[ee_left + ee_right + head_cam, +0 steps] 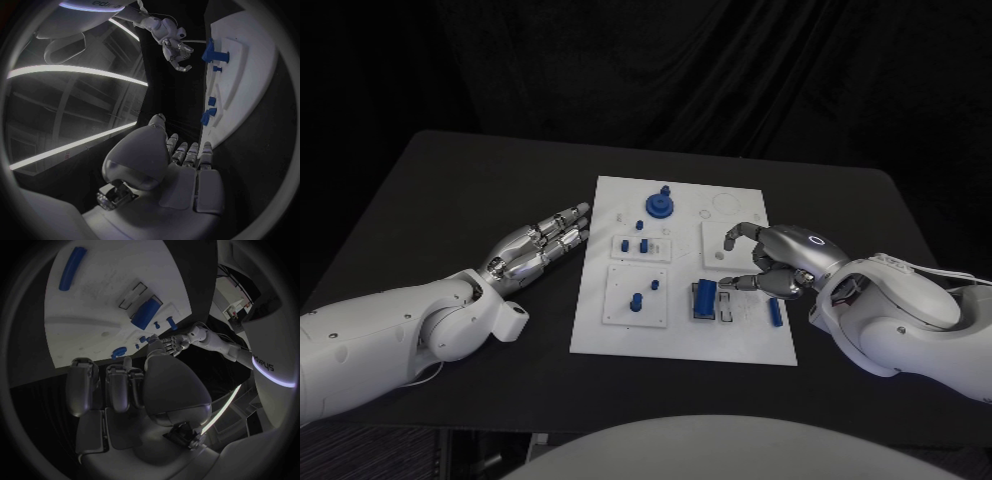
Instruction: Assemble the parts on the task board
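— What worries you here?

— The right hand (776,262) hovers over the task board (678,340) with fingers curled and nothing in them that I can see. If it drops carelessly, it could knock the blue block (707,295) right beside its fingertips.

— And the loose blue rod (776,312)?

— Flat on the board, just beneath that wrist. The left hand (542,245) hovers open above the surface, beside the board's edge.

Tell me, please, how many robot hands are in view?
2: the left hand beside the task board, at its left edge; the right hand above its right side.
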`<state>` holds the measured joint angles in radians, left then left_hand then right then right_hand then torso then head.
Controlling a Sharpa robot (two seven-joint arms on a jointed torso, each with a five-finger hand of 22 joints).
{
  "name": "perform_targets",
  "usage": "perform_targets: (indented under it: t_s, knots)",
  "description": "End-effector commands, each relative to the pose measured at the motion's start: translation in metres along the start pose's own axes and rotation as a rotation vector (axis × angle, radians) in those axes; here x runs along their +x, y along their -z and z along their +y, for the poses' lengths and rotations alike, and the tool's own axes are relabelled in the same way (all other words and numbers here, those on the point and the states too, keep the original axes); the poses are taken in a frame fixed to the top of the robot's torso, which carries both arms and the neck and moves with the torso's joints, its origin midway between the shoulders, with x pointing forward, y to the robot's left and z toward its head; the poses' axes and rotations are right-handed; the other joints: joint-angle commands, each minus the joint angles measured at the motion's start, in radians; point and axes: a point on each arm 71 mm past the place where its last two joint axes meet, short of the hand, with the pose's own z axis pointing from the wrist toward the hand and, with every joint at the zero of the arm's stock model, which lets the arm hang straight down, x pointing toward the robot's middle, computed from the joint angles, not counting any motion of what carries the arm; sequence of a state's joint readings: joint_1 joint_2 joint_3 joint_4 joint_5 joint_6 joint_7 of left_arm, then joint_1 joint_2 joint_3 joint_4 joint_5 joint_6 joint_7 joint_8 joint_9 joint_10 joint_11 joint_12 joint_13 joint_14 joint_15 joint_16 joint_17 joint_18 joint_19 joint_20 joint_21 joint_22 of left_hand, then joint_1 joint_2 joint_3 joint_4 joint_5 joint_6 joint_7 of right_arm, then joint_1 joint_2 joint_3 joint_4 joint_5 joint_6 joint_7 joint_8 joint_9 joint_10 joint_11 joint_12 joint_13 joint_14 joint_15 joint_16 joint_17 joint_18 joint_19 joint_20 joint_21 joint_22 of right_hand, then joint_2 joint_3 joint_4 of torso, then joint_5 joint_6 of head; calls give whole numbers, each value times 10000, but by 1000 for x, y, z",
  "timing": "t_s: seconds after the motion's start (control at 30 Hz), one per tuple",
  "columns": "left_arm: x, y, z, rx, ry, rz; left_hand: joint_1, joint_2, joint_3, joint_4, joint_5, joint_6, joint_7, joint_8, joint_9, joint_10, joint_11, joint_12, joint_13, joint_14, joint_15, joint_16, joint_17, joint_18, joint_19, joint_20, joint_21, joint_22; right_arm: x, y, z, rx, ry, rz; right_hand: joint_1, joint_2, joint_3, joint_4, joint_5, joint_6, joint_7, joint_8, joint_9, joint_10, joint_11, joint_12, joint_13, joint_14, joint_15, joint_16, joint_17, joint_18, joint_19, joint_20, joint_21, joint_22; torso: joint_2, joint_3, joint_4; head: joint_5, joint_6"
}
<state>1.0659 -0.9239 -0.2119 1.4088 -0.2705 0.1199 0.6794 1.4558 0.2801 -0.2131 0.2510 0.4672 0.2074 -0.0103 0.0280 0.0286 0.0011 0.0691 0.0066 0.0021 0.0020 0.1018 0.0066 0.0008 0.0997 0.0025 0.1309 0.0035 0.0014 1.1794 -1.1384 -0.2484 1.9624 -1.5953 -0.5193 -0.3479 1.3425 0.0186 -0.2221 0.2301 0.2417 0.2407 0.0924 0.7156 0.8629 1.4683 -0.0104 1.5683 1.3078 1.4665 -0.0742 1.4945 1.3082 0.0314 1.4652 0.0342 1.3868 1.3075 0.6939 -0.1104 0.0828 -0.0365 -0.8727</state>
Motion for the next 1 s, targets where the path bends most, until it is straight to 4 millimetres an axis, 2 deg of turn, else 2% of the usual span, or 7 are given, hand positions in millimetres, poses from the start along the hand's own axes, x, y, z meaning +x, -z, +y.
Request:
perform_targets:
  t_s: [0.03,0.27,0.37,0.6,0.73,0.9,1.0]
  knots:
    - [1,1,-8,1204,144,62,101,9,83,-5,33,-28,32,6,11,28,71,-52,-7,-20,64,-66,-8,3,-25,75,-35,-14,-1,1,5,-151,880,-670,-2,-194,96,160,-218,-249,32,125,-186,921,100,-44,2522,577,79,-115,462,166,134,76,-125,1979,6,0,29,-13,1]
    - [2,0,-7,1177,178,102,87,12,121,-17,29,84,193,29,30,40,61,-49,-3,-20,81,-66,-8,29,-25,119,-35,-14,9,-1,10,-121,1249,-187,-240,-658,606,600,-745,-401,58,474,-725,882,121,-69,2483,573,92,-191,366,181,130,98,-221,1954,14,-16,14,-30,1]
    - [2,0,-7,1173,194,124,84,12,131,-20,30,115,233,35,35,45,51,-47,-1,-20,83,-66,-8,35,-25,127,-35,-14,14,-1,12,-121,1276,-16,-423,-737,772,607,-822,-339,56,609,-900,911,119,-50,2512,590,91,-180,406,174,153,98,-200,1965,9,-23,5,-37,1]
    - [2,0,-7,1157,225,150,79,15,149,-25,25,140,307,39,38,48,35,-46,0,-20,87,-66,-8,48,-25,146,-35,-14,29,-1,13,-24,1291,434,-979,-923,1023,622,-1064,-145,46,897,-1306,923,110,-42,2524,607,81,-190,418,176,171,90,-227,1966,12,0,8,-7,1]
    - [2,1,-7,1146,230,143,74,17,152,-23,19,147,320,41,39,48,29,-46,0,-20,90,-66,-8,52,-25,152,-35,-14,37,-1,14,88,1262,638,-1275,-1155,1195,634,-1216,-89,64,1083,-1528,935,125,-35,2536,607,90,-208,400,185,164,95,-280,1955,8,7,20,0,1]
    - [1,2,-6,1124,233,129,67,19,155,-18,11,151,332,41,40,50,26,-46,1,-20,97,-66,-8,56,-25,162,-35,-14,43,-1,15,195,1236,730,-1564,-1422,1352,649,-1390,-74,90,1286,-1706,963,149,-16,2566,596,109,-245,344,205,134,111,-382,1928,15,17,-11,23,1]
    - [1,2,-6,1108,240,130,67,19,155,-18,11,151,332,41,40,50,26,-46,1,-20,97,-66,-8,56,-25,162,-35,-14,45,-1,16,193,1304,698,-1760,-1554,1399,656,-1516,-52,101,1450,-1779,965,161,-14,2569,581,122,-283,276,220,110,122,-458,1907,6,8,-12,3,1]
